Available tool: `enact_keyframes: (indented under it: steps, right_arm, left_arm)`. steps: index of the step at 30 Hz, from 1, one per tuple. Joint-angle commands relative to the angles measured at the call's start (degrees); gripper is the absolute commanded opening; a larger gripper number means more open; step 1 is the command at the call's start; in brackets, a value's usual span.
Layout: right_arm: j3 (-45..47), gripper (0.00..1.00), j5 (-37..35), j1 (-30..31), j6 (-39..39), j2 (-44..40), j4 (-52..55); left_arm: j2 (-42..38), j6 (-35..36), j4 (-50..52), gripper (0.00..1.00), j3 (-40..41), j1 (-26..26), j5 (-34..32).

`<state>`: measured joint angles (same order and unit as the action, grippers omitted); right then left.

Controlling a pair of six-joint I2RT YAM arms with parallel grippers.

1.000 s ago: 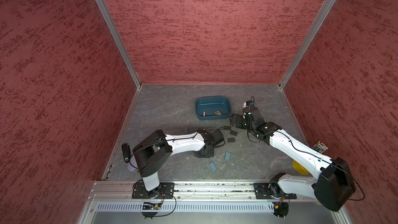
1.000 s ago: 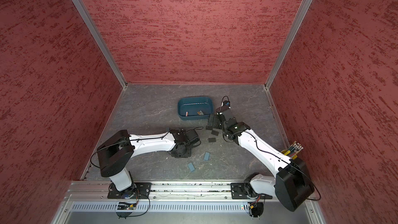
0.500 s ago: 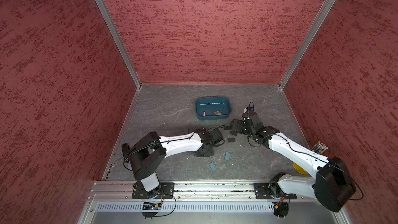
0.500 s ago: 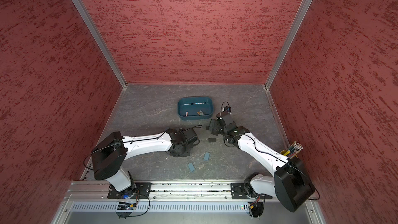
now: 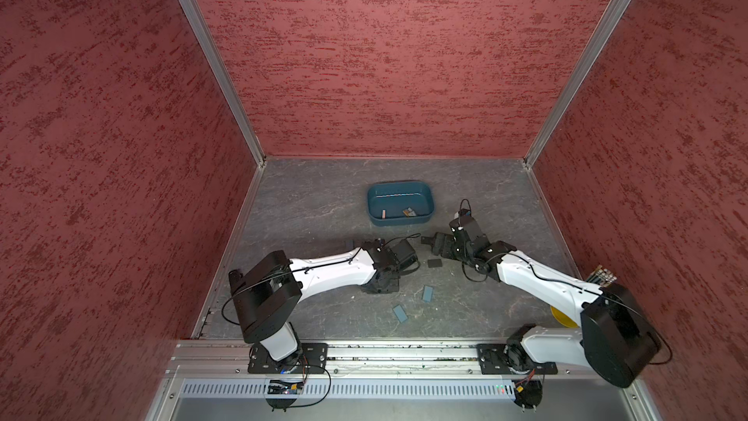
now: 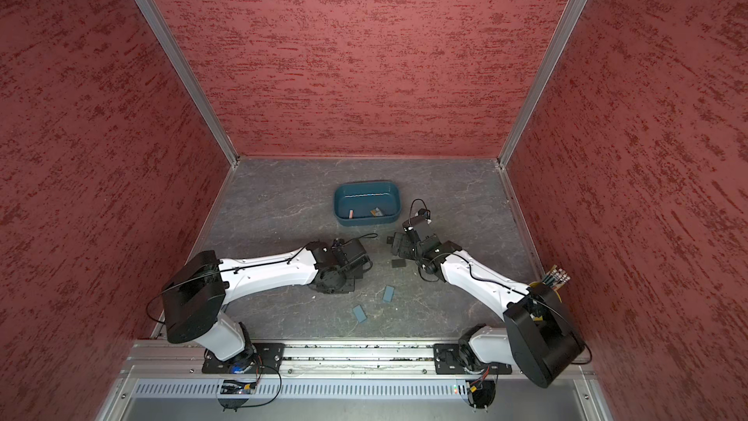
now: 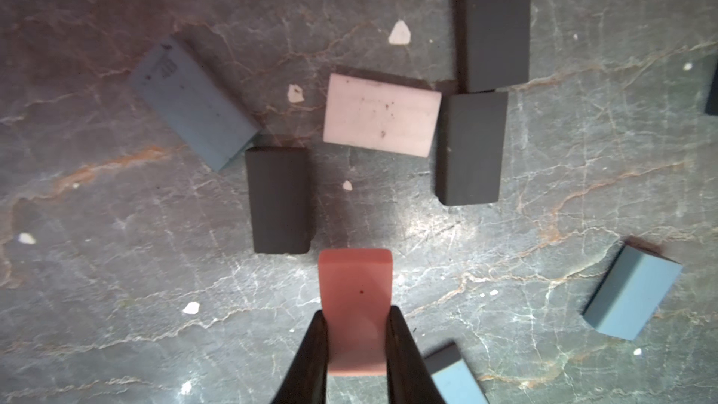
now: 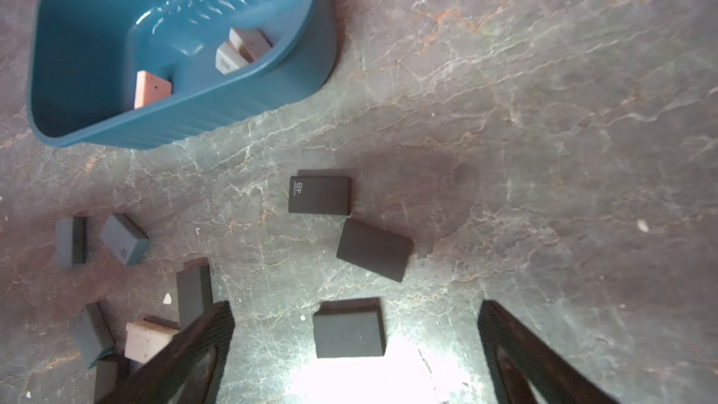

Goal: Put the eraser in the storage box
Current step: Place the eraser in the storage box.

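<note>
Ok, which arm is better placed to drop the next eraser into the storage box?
Left. The left end effector is shut on a pink eraser, ready to carry. The right end effector sits nearer the storage box but is open and empty above a black eraser.

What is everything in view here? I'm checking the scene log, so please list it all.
Dark teal plastic storage box: one, teal, table's far middle.
Boxed erasers: three, one pink, two pale, inside box.
Black block erasers: at least three, black, loose on table.
Blue-grey block erasers: at least three, loose.
Pale pink eraser: one, among black ones.
Yellow pencil cup: one, beside right arm.
Left gripper: shut on salmon-pink rubber eraser.
Right gripper: open, over black eraser.
</note>
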<state>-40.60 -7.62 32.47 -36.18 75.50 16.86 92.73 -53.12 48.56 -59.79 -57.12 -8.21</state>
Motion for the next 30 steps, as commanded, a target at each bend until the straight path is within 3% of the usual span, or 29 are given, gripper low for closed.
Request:
enact_keyframes:
  steps: [1,7,14,20,30]
  right_arm:
    - [0.94,0.99,0.48,1.16,-0.90,0.73,-2.21]
    - [1.44,0.99,0.21,3.06,-1.35,2.53,-3.02]
    - [1.77,0.96,-0.12,4.03,-1.35,4.52,-3.71]
    - [1.84,0.95,-0.64,4.69,-1.52,5.96,-3.72]
    - [2.03,0.93,-0.99,6.23,-1.95,7.46,-3.99]
  left_arm:
    - [-3.60,0.86,1.90,0.19,-0.58,1.16,-2.14]
    - [-5.89,5.01,3.57,0.19,-2.77,6.23,-1.76]
    - [-4.73,11.88,6.80,0.20,-12.37,12.21,-1.59]
    - [1.96,18.22,11.16,0.20,-26.77,16.29,-2.22]
    - [17.88,23.07,13.58,0.20,-45.60,22.06,1.77]
